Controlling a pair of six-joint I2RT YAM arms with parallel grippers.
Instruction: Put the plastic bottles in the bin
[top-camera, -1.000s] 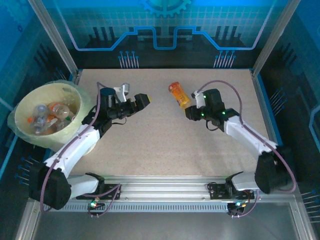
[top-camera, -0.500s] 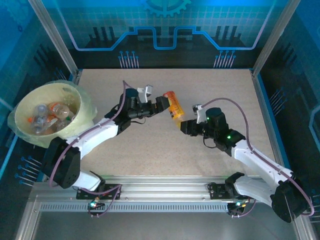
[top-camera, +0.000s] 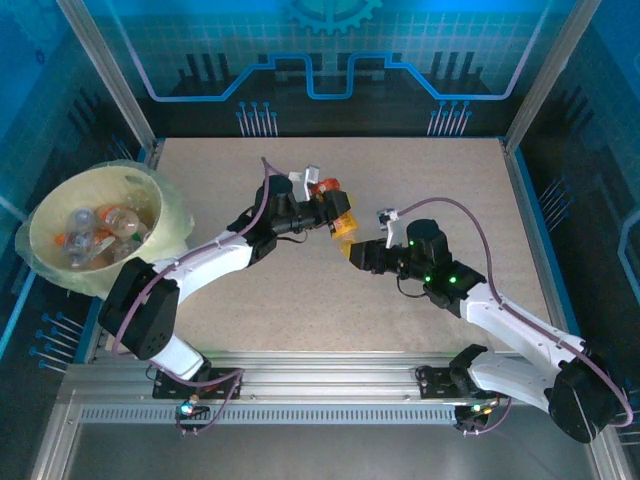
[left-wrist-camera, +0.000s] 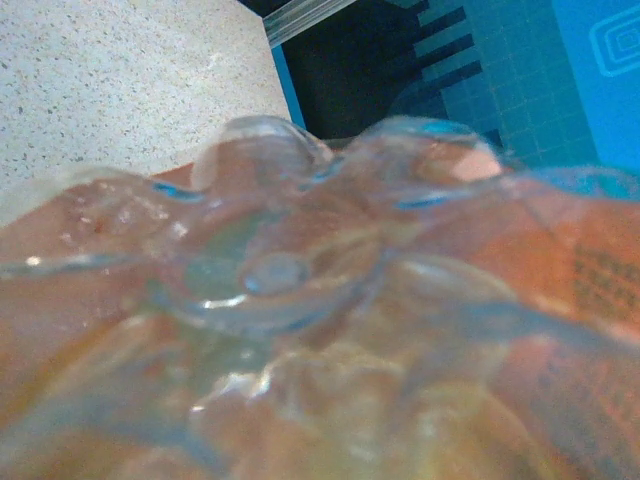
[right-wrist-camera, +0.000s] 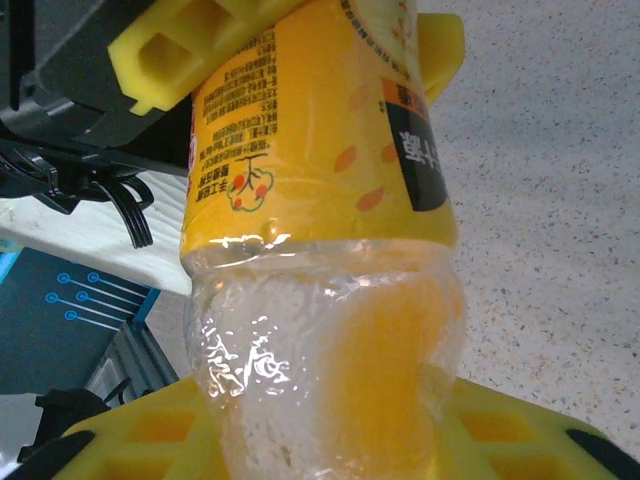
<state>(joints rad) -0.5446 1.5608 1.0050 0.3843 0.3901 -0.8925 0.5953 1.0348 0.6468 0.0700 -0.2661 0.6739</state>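
The bottle (right-wrist-camera: 320, 180) runs lengthways between both arms: left gripper (top-camera: 338, 214) closing round its labelled end, right gripper (top-camera: 358, 256) at its base, grip unclear. The bin (top-camera: 150, 255) sits leftward.

- The top external camera sits high at the near side and faces down and forward, far enough back to take in the whole desk (top-camera: 330, 310), with the bin (top-camera: 95, 228) at the frame's left edge.
- The left wrist camera is almost pressed against the bottle (left-wrist-camera: 300, 320), which is blurred. The desk shows in the upper left corner.
- The right wrist camera looks out over the right end effector (right-wrist-camera: 330, 450) at the bottom edge, close to the same bottle. The left end effector (right-wrist-camera: 300, 40) is at the top.
- All three views share the bottle and the desk around it, mid-frame from above.
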